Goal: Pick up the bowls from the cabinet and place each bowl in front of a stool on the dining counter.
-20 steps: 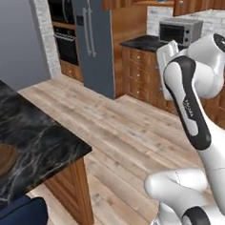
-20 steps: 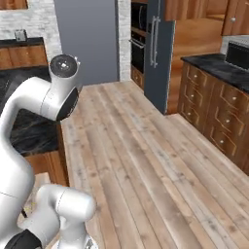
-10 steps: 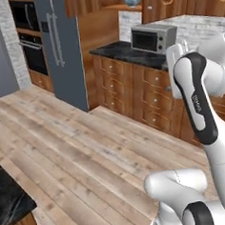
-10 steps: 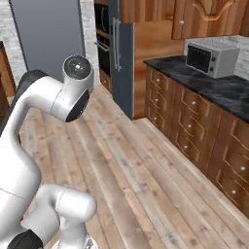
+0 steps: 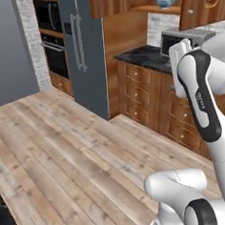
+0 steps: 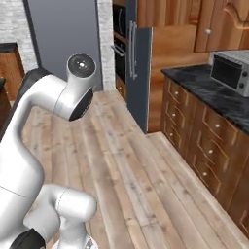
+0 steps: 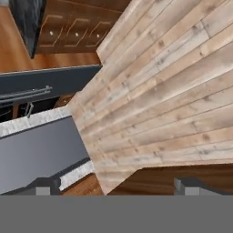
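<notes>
A white bowl with a blue pattern [image 5: 164,0] stands on the shelf of the open reddish-brown wall cabinet [image 5: 147,8], high at the upper right of the left base view, far from my hand. The cabinet's door [image 5: 192,5] hangs open beside it. My gripper [image 7: 117,185] is open and empty; its dark fingertips [image 7: 43,184] stand wide apart over the plank floor. A dark sliver at the lower left edge is the corner of the dining counter [image 5: 2,224]. The stools are out of view.
A microwave [image 6: 228,70] sits on a black marble worktop [image 6: 204,85] over drawers with round knobs [image 6: 194,141]. A grey fridge [image 5: 83,49] and a built-in oven [image 5: 51,33] line the wall to the left. Open wood floor [image 6: 131,165] lies between.
The whole picture has shifted as the base turned: the dining counter slid off to the left, and the fridge, microwave and wall cabinet came nearer. The gripper stays open.
</notes>
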Motion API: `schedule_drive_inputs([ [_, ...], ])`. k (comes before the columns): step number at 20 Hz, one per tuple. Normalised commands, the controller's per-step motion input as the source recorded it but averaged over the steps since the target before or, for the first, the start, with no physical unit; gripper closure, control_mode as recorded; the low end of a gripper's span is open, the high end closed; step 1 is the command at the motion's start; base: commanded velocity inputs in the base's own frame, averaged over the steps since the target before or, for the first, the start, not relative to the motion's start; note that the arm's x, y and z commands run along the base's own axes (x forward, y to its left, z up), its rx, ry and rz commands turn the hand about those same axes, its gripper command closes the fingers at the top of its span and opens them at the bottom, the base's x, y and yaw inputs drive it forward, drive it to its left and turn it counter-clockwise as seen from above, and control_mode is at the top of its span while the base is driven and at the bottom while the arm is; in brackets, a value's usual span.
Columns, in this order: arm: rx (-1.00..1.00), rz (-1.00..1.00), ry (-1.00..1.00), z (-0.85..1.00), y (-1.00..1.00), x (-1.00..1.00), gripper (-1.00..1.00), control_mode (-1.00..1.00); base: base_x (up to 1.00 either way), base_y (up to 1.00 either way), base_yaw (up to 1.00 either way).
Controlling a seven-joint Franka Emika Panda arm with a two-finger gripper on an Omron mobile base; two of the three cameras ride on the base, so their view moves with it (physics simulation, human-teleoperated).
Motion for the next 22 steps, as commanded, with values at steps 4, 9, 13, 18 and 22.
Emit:
schedule_drive_inputs([
  [4,0.0,0.0,0.0,0.0,0.0,0.0,-1.0,1.0,1.0,0.0,0.26],
  [9,0.0,0.0,0.0,0.0,0.0,0.0,-1.0,1.0,1.0,0.01,0.2],
  [13,0.0,0.0,0.0,0.0,0.0,0.0,-1.0,1.0,1.0,0.2,0.09],
  [18,0.0,0.0,0.0,0.0,0.0,0.0,-1.0,1.0,1.0,0.38,-0.14],
  [22,0.0,0.0,0.0,0.0,0.0,0.0,-1.0,1.0,0.73,0.55,-0.72],
])
